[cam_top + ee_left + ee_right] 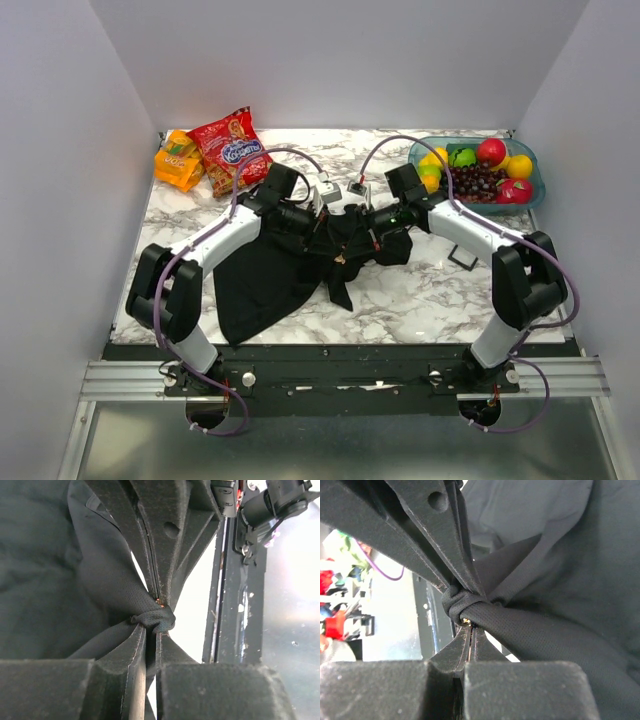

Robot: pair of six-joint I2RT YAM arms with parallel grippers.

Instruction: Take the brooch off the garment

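We saw the garment (262, 285) bunched at the middle of the counter (420, 290), trailing toward 7 o'clock, left gripper (151, 630) from 9 o'clock clamped on its knotted cloth, right gripper (470, 630) from 3 o'clock pinched closed on the brooch (466, 621)

Left jaws pinch bunched garment (60, 590); brooch (159, 601) glints at opposing jaws' tips.

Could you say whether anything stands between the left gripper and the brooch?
Yes: a bunched knot of the garment sits between the left gripper and the brooch, which glints against the right gripper.
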